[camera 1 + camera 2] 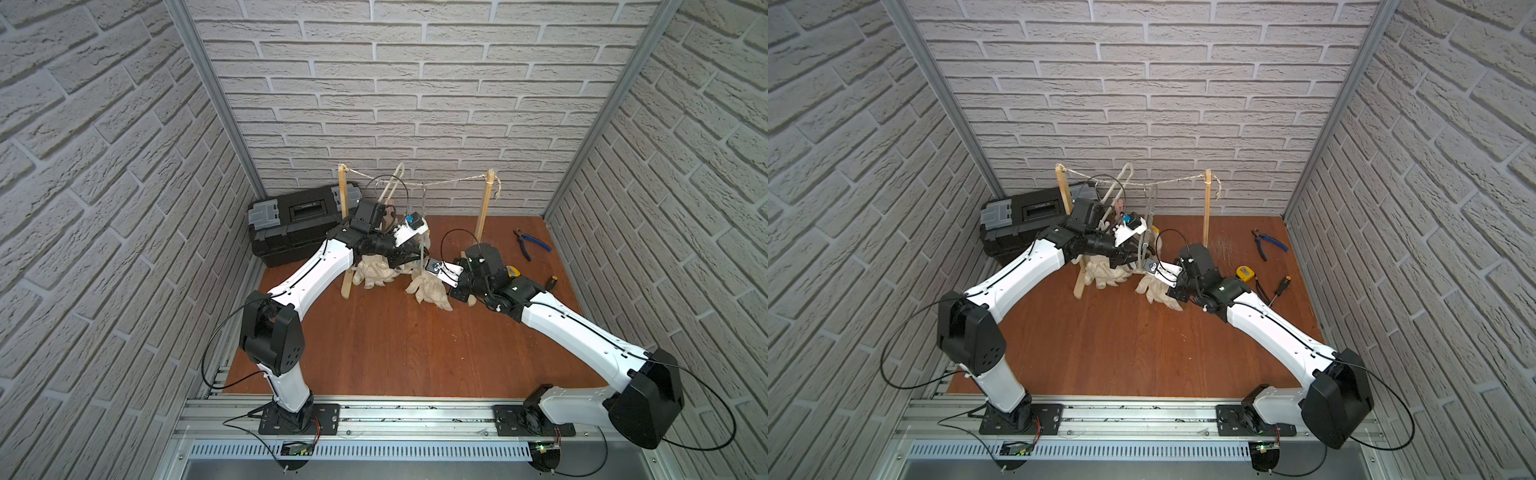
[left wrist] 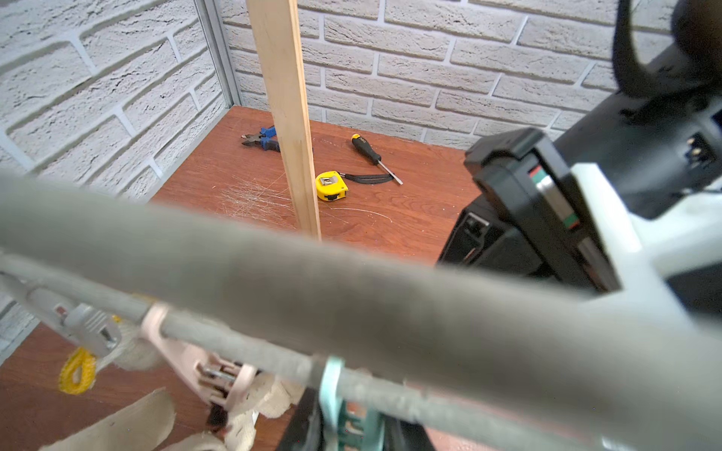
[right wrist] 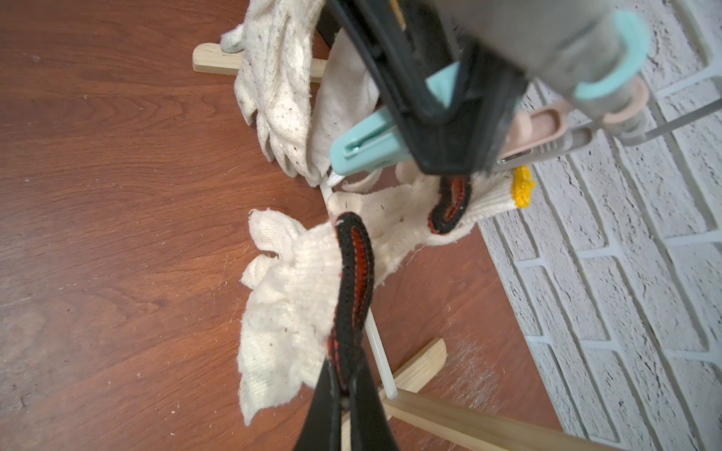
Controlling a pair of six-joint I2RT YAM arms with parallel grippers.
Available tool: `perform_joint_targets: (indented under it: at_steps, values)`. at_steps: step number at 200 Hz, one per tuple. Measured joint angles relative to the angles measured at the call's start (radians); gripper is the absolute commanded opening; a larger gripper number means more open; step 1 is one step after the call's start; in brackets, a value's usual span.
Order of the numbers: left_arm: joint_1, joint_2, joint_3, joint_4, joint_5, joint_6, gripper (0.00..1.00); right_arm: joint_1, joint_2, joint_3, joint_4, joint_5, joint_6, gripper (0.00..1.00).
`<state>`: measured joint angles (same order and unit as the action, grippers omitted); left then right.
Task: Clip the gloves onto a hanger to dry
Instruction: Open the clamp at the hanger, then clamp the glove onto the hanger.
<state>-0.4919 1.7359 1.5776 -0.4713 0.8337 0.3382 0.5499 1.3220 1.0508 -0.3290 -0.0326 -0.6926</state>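
Gloves (image 1: 376,270) of soiled off-white knit hang and lie near the middle of the table's (image 1: 395,353) far edge, under a grey hanger (image 2: 351,289) slung from a rope (image 1: 449,181) between two wooden posts (image 1: 484,208). Right gripper (image 3: 351,250) is pinched tight on one limp glove (image 3: 289,296), holding it up beside a teal clip (image 3: 367,150). Left gripper (image 1: 409,255) brackets that clip and most likely squeezes it. Light and floppy, the knit likely sags wherever unsupported. A firmer cuff (image 3: 504,199), like the yellow-edged one by the clips, looks the best place to hold and feed in.
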Motion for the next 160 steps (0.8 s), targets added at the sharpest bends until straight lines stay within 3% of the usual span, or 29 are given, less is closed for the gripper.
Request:
perform_joint_targets:
  at_steps: [54, 160]
  values:
    - [0.01, 0.01, 0.009, 0.007, 0.056, -0.087, 0.19, -0.001, 0.042, 0.011, 0.028, -0.061, 0.003, 0.03]
    - [0.021, 0.019, 0.009, 0.031, 0.103, -0.116, 0.19, -0.015, 0.048, 0.01, 0.084, -0.125, 0.056, 0.03]
